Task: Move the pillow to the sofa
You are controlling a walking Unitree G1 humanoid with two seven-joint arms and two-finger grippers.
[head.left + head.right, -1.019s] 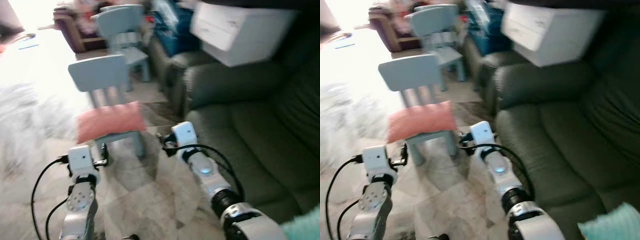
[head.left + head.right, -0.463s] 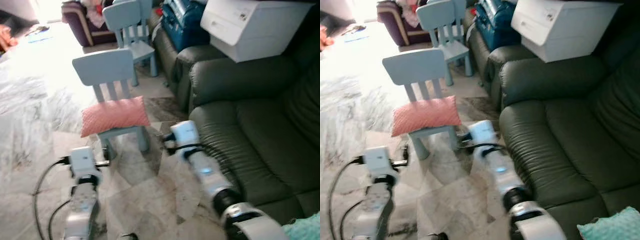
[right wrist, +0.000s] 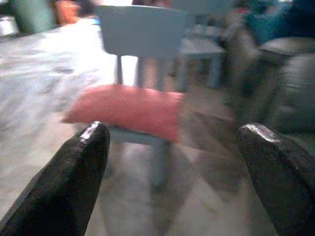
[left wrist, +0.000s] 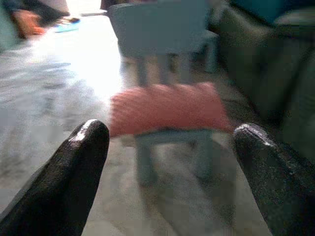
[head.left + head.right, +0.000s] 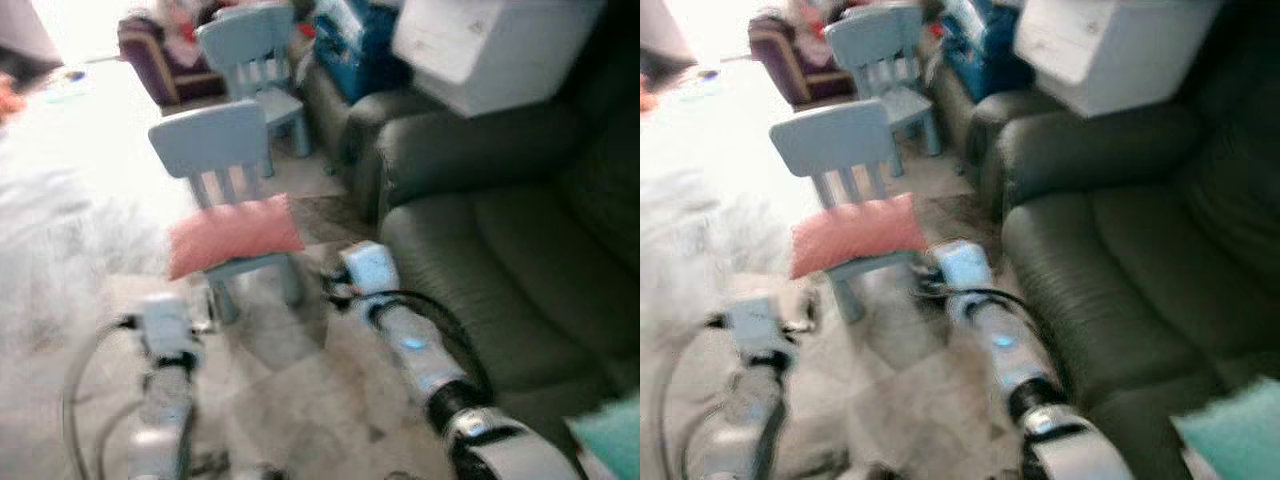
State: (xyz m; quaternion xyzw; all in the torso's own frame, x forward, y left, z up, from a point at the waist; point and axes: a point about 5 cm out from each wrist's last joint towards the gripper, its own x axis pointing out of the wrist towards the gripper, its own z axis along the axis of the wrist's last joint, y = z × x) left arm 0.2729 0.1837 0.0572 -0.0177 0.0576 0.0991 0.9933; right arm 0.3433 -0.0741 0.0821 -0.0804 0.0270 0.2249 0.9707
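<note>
Marble floor point(image 5: 60, 250) | pink pillow point(image 5: 235, 235) on blue chair point(image 5: 215, 150) beside sofa point(image 5: 500, 270) | left hand point(image 4: 170, 162) empty, fingers apart | right hand point(image 3: 170, 167) empty, fingers apart

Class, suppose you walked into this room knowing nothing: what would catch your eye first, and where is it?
First, the pink pillow lying on the seat of a small pale blue chair on the floor. To its right, the dark green sofa has a white box on its arm. Both grippers, left and right, are open, pointing toward the pillow.
</note>
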